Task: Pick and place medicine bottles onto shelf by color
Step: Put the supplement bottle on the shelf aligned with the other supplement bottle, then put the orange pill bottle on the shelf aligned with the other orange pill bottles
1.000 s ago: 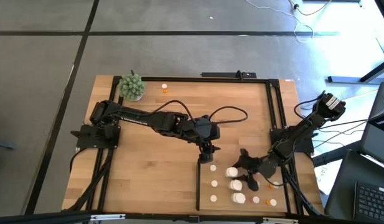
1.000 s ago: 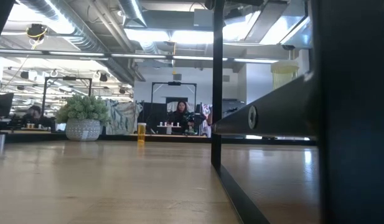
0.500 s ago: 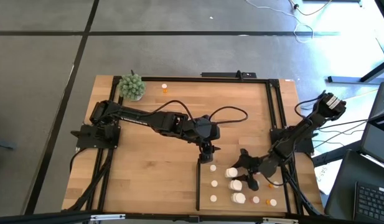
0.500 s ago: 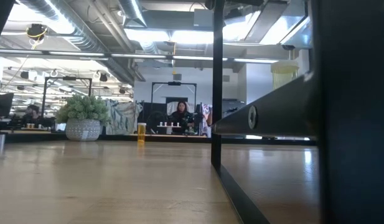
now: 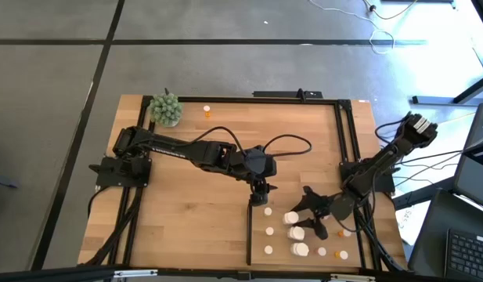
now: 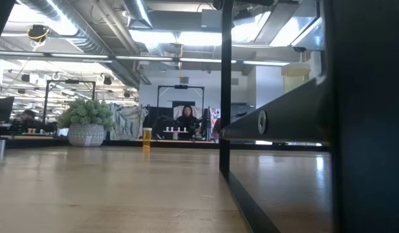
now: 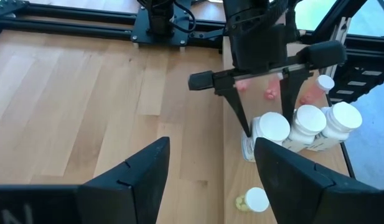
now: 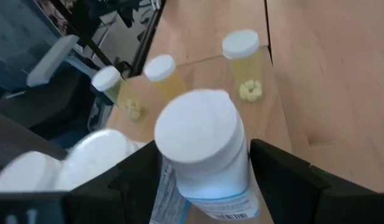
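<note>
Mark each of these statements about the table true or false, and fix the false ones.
1. The right gripper has a chunky white bottle between its open fingers. True.
2. The green plant ball sits among the bottles on the shelf. False: it stands at the far left corner of the table, away from the shelf.
3. One orange bottle stands alone near the plant ball. True.
4. The left gripper is shut on a bottle. False: its fingers are open and empty, near the shelf's black strip.
5. The right wrist view shows three amber bottles with white caps behind the chunky white bottle. True.
</note>
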{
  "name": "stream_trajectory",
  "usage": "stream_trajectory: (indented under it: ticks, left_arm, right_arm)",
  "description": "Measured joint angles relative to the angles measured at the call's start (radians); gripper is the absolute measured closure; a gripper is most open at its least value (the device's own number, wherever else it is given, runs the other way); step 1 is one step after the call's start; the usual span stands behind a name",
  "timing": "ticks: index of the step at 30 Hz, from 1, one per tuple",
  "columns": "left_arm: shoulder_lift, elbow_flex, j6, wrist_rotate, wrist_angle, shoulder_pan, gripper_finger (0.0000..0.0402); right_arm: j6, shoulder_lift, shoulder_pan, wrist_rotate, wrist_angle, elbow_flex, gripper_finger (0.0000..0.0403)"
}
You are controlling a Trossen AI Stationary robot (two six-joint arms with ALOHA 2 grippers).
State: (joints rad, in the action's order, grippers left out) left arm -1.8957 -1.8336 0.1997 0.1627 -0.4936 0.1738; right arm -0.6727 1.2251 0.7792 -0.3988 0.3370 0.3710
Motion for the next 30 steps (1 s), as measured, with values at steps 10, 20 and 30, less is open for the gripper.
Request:
stream_trajectory:
  ticks: [10,20,30]
  left_arm:
    - [0.000,0.000,0.000,0.000,0.000,0.000,0.0173]
    - [0.000,0.000,-0.001,0.000,-0.001,0.000,0.0173]
    - [0.000,0.000,-0.001,0.000,-0.009,0.000,0.0173]
  right_arm:
    - [0.000,-0.024,0.000,0.000,0.004,0.000,0.0159]
    - [0.023,-0.024,0.000,-0.001,0.021,0.027,0.0159]
    - [0.050,-0.024,0.000,-0.057,0.036,0.034,0.0159]
